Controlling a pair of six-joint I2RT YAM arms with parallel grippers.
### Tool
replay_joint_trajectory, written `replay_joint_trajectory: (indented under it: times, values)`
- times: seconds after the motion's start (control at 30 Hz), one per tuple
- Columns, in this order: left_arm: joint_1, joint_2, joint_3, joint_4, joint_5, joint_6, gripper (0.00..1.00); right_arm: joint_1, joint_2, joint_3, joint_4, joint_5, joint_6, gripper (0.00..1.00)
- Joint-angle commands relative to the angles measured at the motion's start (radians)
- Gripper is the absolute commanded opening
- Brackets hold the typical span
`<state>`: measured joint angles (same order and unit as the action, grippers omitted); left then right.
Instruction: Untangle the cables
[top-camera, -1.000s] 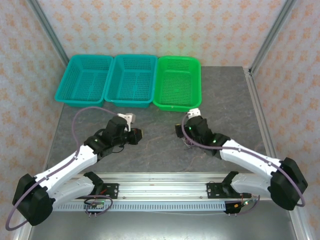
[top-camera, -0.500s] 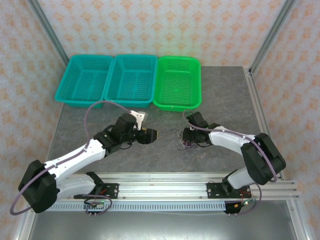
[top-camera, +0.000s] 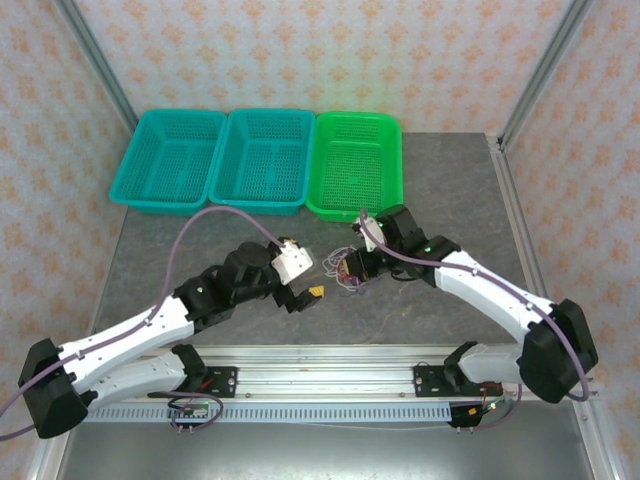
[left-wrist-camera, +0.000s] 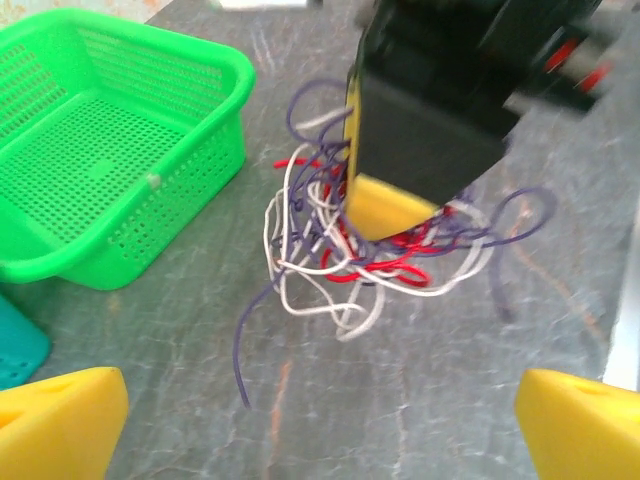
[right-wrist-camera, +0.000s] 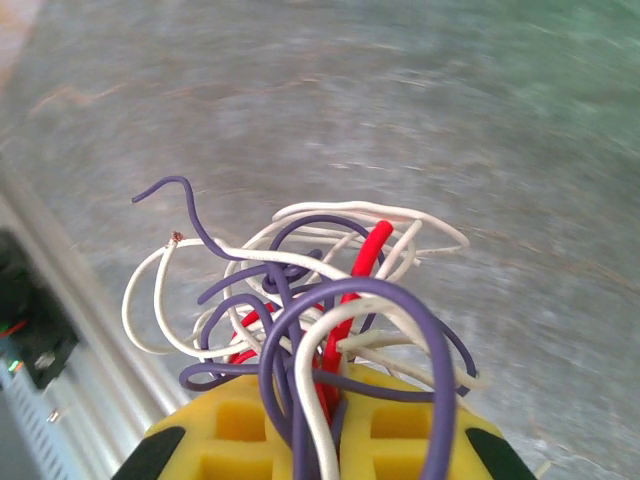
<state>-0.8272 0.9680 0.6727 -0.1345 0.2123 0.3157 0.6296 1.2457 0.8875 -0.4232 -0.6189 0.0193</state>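
Right gripper (left-wrist-camera: 388, 205) clamped on cable tangle (left-wrist-camera: 340, 270), low over table (top-camera: 450, 190), near green basket (left-wrist-camera: 100, 150). Left gripper (top-camera: 305, 293) wide open, empty. Pinch one outer white loop; pull slowly sideways.

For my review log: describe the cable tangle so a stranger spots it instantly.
Find the green basket, rightmost of three. Just in front, the right gripper pinches the cables: a small knot of purple, white and red wires, far thinner than the arms' lilac hoses.
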Motion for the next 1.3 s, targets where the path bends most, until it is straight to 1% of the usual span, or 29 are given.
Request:
replay_joint_trajectory:
  times: [0.0, 0.1, 0.13, 0.23, 0.3, 0.37, 0.4, 0.47, 0.53, 0.57, 0.63, 0.7, 0.73, 0.83, 0.9, 1.0, 1.03, 1.1, 1.17, 1.27]
  values:
    - [-0.011, 0.026, 0.002, 0.038, -0.112, 0.131, 1.0, 0.033, -0.027, 0.054, -0.112, -0.067, -0.121, 0.0]
    - [-0.011, 0.026, -0.045, 0.131, -0.147, 0.14, 1.0, 0.035, -0.034, 0.066, -0.13, -0.068, -0.127, 0.0]
    - [-0.011, 0.026, -0.053, 0.14, -0.169, 0.145, 1.0, 0.035, -0.039, 0.068, -0.133, -0.067, -0.131, 0.0]
    - [-0.011, 0.031, -0.064, 0.133, -0.24, 0.174, 0.94, 0.035, -0.049, 0.072, -0.138, -0.081, -0.139, 0.0]
    - [-0.012, 0.031, -0.07, 0.132, -0.254, 0.18, 0.83, 0.035, -0.052, 0.075, -0.13, -0.103, -0.139, 0.0]
    - [-0.011, 0.026, -0.076, 0.152, -0.228, 0.169, 0.7, 0.037, -0.053, 0.077, -0.114, -0.125, -0.131, 0.0]
    - [-0.012, 0.025, -0.079, 0.169, -0.205, 0.163, 0.66, 0.037, -0.05, 0.078, -0.106, -0.133, -0.127, 0.0]
    - [-0.012, 0.026, -0.083, 0.194, -0.162, 0.161, 0.63, 0.039, -0.053, 0.079, -0.093, -0.149, -0.122, 0.0]
    - [-0.015, 0.026, -0.091, 0.224, -0.139, 0.161, 0.63, 0.039, -0.053, 0.08, -0.083, -0.163, -0.118, 0.0]
    - [-0.016, 0.025, -0.094, 0.237, -0.136, 0.161, 0.61, 0.039, -0.053, 0.082, -0.08, -0.168, -0.117, 0.0]
    - [-0.017, 0.021, -0.1, 0.263, -0.142, 0.16, 0.48, 0.039, -0.051, 0.081, -0.074, -0.186, -0.112, 0.0]
    - [-0.018, 0.017, -0.1, 0.272, -0.121, 0.159, 0.38, 0.04, -0.048, 0.079, -0.069, -0.203, -0.106, 0.0]
    - [-0.017, 0.018, -0.096, 0.269, -0.096, 0.156, 0.37, 0.041, -0.045, 0.079, -0.068, -0.208, -0.102, 0.0]
    - [-0.018, 0.037, -0.076, 0.245, -0.015, 0.144, 0.37, 0.041, -0.037, 0.079, -0.056, -0.205, -0.089, 0.0]
    - [-0.019, 0.05, -0.069, 0.24, -0.002, 0.137, 0.37, 0.041, -0.038, 0.078, -0.045, -0.205, -0.081, 0.0]
    - [-0.02, 0.058, -0.073, 0.245, -0.018, 0.134, 0.36, 0.041, -0.042, 0.075, -0.028, -0.217, -0.066, 0.0]
    - [-0.02, 0.059, -0.071, 0.245, -0.023, 0.132, 0.33, 0.041, -0.043, 0.074, -0.024, -0.22, -0.063, 0.0]
    - [-0.02, 0.061, -0.07, 0.253, -0.037, 0.126, 0.15, 0.041, -0.043, 0.073, -0.022, -0.223, -0.056, 0.0]
    - [-0.02, 0.058, -0.07, 0.264, -0.042, 0.119, 0.01, 0.041, -0.043, 0.069, -0.018, -0.224, -0.052, 0.0]
    - [-0.02, 0.044, -0.074, 0.284, -0.05, 0.105, 0.0, 0.041, -0.042, 0.058, -0.017, -0.197, -0.046, 0.0]
